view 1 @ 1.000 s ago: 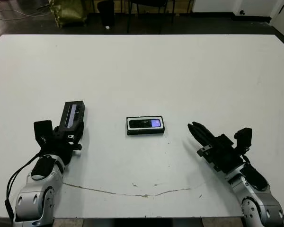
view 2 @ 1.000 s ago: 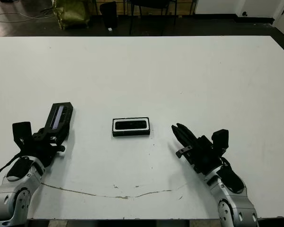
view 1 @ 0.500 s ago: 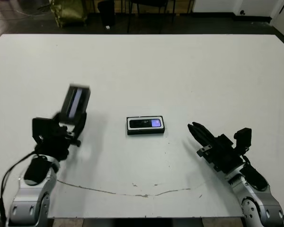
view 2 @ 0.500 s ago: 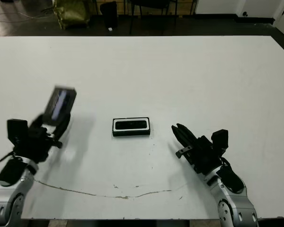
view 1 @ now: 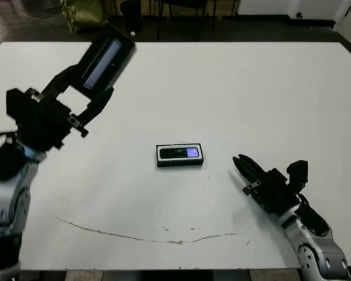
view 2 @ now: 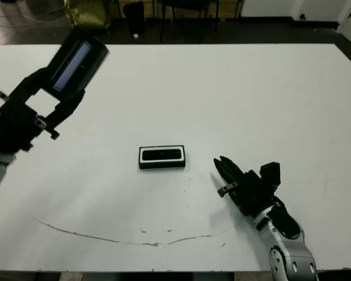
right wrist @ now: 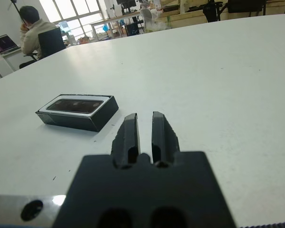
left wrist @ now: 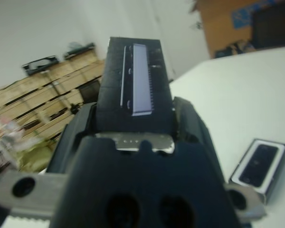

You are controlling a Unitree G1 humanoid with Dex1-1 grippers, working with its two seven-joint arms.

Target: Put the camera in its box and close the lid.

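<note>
The box (view 1: 179, 155), a shallow black tray with white lining, lies in the middle of the table, and the camera (view 1: 180, 153) rests inside it with its small purple screen to the right. My left gripper (view 1: 86, 89) is raised high over the table's left side, shut on the lid (view 1: 107, 60), which tilts with its glossy window facing me. In the left wrist view the lid (left wrist: 135, 78) stands between the fingers and the box (left wrist: 259, 164) lies below. My right gripper (view 1: 241, 164) rests low to the right of the box (right wrist: 78, 113), shut and holding nothing.
A thin brown scratch line (view 1: 140, 237) runs along the table's near edge. Chairs and a yellow-green bag (view 1: 85, 14) stand on the dark floor past the far edge. A person (right wrist: 33, 28) sits at a desk beyond the table.
My left arm has lifted the lid off the table's left side and carried it up and away. The box, camera and right gripper have stayed put.
</note>
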